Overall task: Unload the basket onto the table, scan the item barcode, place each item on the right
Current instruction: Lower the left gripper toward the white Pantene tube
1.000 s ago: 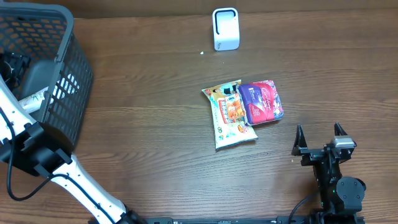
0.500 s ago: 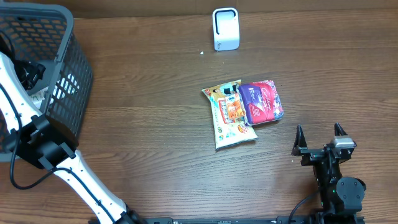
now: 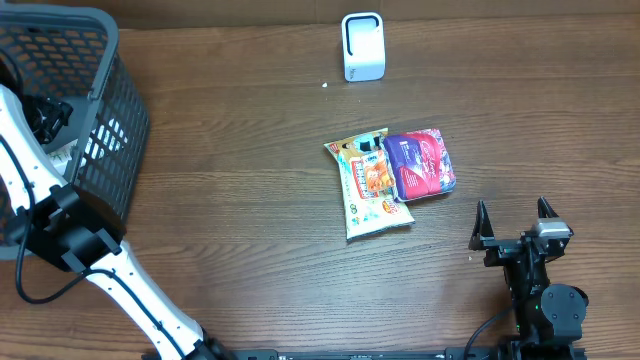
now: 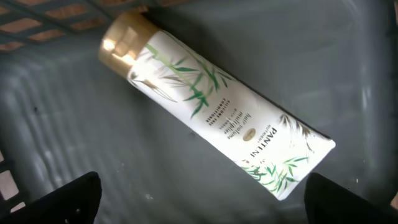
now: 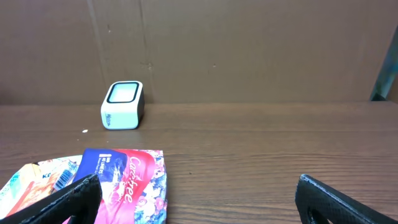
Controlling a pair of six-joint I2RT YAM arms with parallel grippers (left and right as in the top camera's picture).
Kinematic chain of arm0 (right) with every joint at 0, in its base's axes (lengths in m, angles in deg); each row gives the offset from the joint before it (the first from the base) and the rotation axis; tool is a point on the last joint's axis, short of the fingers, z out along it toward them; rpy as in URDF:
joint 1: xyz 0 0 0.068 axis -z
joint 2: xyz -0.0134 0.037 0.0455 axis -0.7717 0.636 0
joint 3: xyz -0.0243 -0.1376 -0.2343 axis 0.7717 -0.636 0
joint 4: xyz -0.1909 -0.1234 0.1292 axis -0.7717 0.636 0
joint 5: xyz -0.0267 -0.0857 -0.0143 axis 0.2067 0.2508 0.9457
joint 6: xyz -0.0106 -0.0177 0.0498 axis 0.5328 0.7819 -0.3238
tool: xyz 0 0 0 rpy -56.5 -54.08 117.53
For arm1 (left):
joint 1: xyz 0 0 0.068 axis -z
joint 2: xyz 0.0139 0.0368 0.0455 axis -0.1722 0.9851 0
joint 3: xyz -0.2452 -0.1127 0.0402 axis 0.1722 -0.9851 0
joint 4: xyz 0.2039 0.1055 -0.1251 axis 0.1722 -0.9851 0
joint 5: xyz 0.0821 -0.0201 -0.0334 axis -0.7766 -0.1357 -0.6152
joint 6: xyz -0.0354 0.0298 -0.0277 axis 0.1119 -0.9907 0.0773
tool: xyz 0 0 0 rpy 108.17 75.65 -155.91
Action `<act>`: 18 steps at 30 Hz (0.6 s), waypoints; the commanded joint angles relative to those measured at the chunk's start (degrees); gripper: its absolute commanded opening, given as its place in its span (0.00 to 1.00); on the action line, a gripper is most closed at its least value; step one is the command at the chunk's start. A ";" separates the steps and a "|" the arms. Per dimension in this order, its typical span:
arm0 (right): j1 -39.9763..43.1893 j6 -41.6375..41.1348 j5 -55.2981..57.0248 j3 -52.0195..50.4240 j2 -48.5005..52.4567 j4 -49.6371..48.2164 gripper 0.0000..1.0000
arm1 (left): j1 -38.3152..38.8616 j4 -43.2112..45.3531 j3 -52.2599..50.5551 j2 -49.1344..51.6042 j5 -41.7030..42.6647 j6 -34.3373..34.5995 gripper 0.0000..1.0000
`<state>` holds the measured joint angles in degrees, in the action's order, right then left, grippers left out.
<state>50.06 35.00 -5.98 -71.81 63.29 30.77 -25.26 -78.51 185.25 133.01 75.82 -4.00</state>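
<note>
Wooden table (image 3: pixel 250 150): dark brown grain, bearing everything listed below.
Right gripper (image 3: pixel 511 207): black, at the near right of the table; jaws spread wide with nothing between them; pointed toward the far side.
Snack packet (image 3: pixel 372 195): yellow-green, flat near the table's centre, beyond the right gripper and apart from it.
Red-purple pack (image 3: pixel 422 165): flat, lying partly over the snack packet's right side.
Basket (image 3: pixel 110 170): dark grey mesh, far left of the table; left arm bent into it.
Left gripper (image 4: pixel 202 180): inside the basket, jaws wide apart, gripping nothing, poised over the tube.
Tube (image 4: pixel 217 112): white with green leaf print and gold cap (image 4: pixel 124 40) (brand name Pantene legible); lying diagonally on the basket floor, clear of both fingertips.
Scanner (image 3: pixel 362 46): white, upright at the far middle, well apart from packets and basket.
</note>
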 commanded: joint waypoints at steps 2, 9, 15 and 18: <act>0.11 0.24 0.57 -0.59 -0.57 -0.37 1.00 | 1.14 0.07 0.55 2.16 0.96 -3.30 0.98; 0.11 0.24 0.57 -0.59 -0.57 -0.37 1.00 | 1.07 -0.68 0.07 2.38 0.83 -6.73 0.96; 0.11 0.24 0.57 -0.59 -0.57 -0.37 1.00 | 1.07 -2.64 0.15 1.62 0.87 -13.40 0.89; 0.09 0.24 0.57 -0.59 -0.57 -0.37 1.00 | 1.05 -4.02 0.59 0.74 1.11 -13.49 0.87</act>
<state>50.06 34.98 -5.96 -71.81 63.29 30.73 -24.24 -81.61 185.21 134.89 76.25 -14.65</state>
